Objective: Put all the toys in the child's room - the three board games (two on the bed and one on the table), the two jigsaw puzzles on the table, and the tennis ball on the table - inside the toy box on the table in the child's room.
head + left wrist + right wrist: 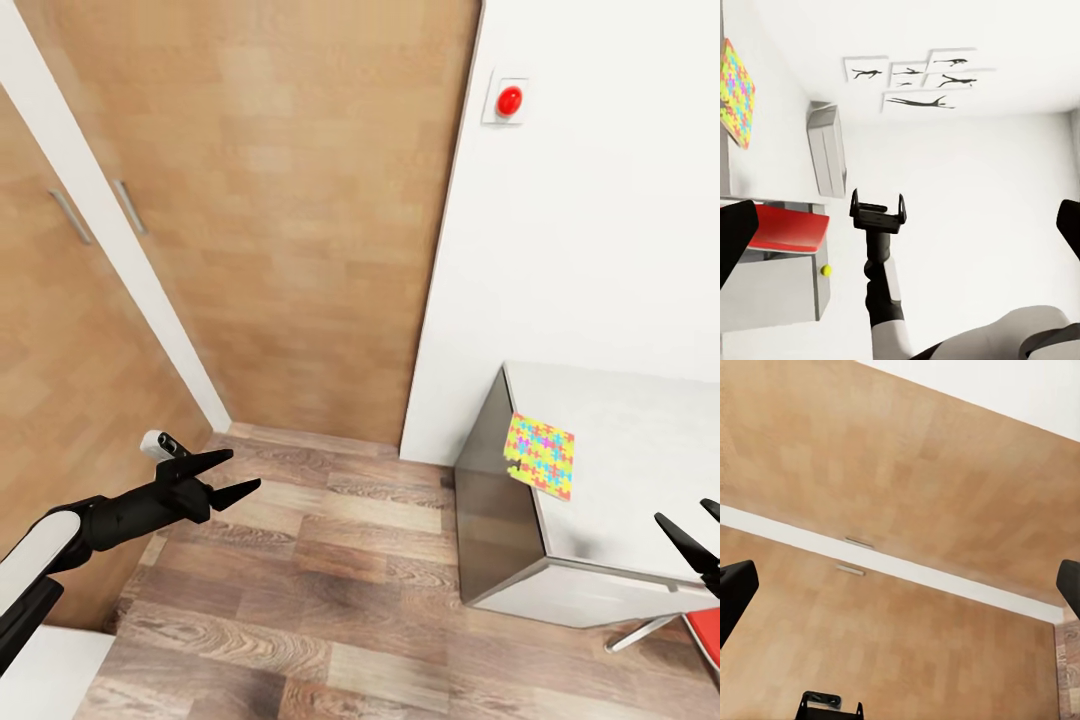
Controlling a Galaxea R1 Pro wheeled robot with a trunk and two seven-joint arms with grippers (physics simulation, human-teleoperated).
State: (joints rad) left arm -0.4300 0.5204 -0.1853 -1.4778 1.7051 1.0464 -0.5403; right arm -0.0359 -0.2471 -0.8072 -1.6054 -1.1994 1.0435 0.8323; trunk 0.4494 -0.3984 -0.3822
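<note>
Where the wood-plank floor (300, 590) meets the white wall (600, 230), the grey surface (640, 470) stands in the corner, and one puzzle (540, 456) lies flat on it near its left edge, close to the wall end. Its lid is a bright pattern of interlocking yellow, green, pink and blue jigsaw pieces, and one corner looks to reach just over the surface's edge. From the left wrist view the same puzzle (736, 94) shows at a slant against the pale top, and a small yellow-green ball (826, 270) sits further along the surface, well apart from the puzzle. A red chair seat (784, 229) shows between them in that view, and its corner (705, 640) shows by the surface's near end in the head view.

The left gripper (228, 475) hangs over the floor in front of the wooden wardrobe doors (280, 200), its two black fingers spread apart with nothing between them. The right gripper (700, 530) is over the surface's near end, well apart from the puzzle, fingers likewise parted and empty; the left wrist view shows it (877, 214) head-on with its jaws wide.

A red button (509, 99) sits high on the wall, and black silhouette pictures (919, 79) hang on the far wall.
</note>
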